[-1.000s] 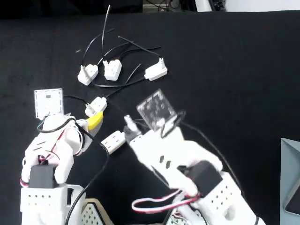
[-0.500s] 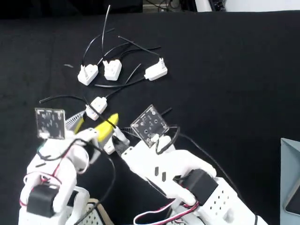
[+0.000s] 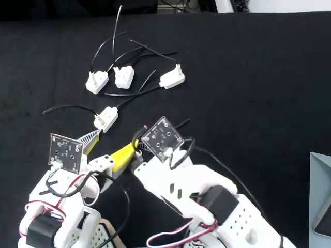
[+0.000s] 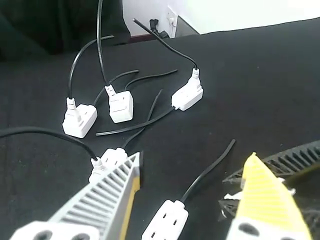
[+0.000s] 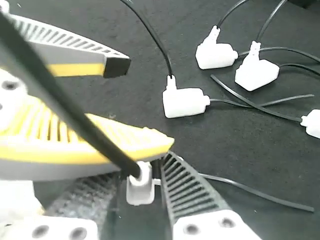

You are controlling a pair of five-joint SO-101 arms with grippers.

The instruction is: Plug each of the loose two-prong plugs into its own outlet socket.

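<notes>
From above, your left arm crouches at the near-left of the tabletop (image 3: 248, 77), and the left gripper (image 3: 117, 139) crosses the right arm's front. Three white plugs (image 3: 124, 77) lie farther out, with a fourth plug (image 3: 105, 117) just beyond the gripper. Your left wrist view shows those jaws spread wide, the outlet socket (image 4: 167, 223) flat on the tabletop between them. Your right wrist view shows the right gripper (image 5: 142, 172), jaws narrowed onto a small white plug (image 5: 139, 189) with a black cord (image 5: 65, 107).

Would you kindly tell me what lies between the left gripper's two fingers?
The left wrist view shows a white outlet socket and its black cord on the cloth between the open left gripper's fingers.
</notes>
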